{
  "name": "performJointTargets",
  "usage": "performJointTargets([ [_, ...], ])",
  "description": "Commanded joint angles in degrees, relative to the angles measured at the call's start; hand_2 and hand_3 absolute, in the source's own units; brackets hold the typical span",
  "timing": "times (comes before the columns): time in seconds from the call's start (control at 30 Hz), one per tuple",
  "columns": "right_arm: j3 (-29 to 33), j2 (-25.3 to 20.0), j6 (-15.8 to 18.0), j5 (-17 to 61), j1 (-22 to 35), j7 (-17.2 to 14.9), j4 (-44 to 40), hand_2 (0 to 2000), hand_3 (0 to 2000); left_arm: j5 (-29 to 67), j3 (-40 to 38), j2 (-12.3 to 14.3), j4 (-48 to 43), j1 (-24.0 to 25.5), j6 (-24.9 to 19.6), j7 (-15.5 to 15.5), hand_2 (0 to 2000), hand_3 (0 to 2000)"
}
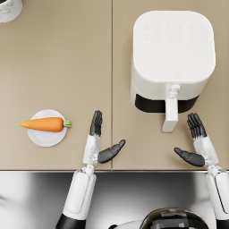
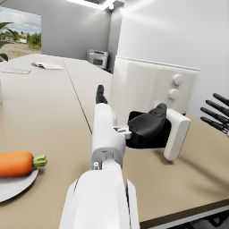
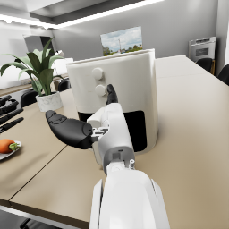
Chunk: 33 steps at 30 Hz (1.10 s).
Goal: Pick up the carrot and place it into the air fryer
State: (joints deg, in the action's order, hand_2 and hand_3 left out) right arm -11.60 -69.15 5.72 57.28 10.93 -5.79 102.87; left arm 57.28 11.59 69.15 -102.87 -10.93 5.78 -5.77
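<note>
An orange carrot (image 1: 43,124) with a green stub lies on a small white plate (image 1: 46,137) at the table's left; the left wrist view shows the carrot (image 2: 15,163) too, and the right wrist view catches its stub end. A white air fryer (image 1: 172,56) stands at the right, its drawer handle (image 1: 171,114) pointing toward me. My left hand (image 1: 98,141) hovers open just right of the plate, holding nothing. My right hand (image 1: 197,143) is open too, just right of the handle.
A white pot (image 1: 9,9) shows at the far left corner; a potted plant (image 3: 38,76) stands beyond the fryer in the right wrist view. A seam (image 1: 112,67) divides the beige tabletop. The table's near edge (image 1: 134,170) runs just behind both hands.
</note>
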Motion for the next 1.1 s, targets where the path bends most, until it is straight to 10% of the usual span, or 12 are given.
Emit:
performJointTargets([
  [0.03, 0.00, 0.00, 0.00, 0.00, 0.00, 0.00, 0.00, 0, 0, 0.00, 0.00, 0.00, 0.00, 0.00, 0.00, 0.00, 0, 0],
  [0.67, -1.72, -0.06, 0.00, 0.00, 0.10, 0.00, -0.93, 0, 0, 0.00, 1.71, 0.06, 0.93, -0.10, 0.00, 0.00, 0, 0],
  [0.9, -1.42, -3.55, -5.16, 0.00, 4.06, 5.22, -3.18, 0, 0, 2.50, -8.21, 1.07, 0.47, 0.17, -5.22, 5.20, 0, 0],
  [1.1, -1.44, -4.56, -5.64, 15.26, 4.07, 5.71, -4.70, 0, 0, 17.82, -13.06, 1.85, 0.51, -0.20, -5.70, 5.69, 0, 0],
])
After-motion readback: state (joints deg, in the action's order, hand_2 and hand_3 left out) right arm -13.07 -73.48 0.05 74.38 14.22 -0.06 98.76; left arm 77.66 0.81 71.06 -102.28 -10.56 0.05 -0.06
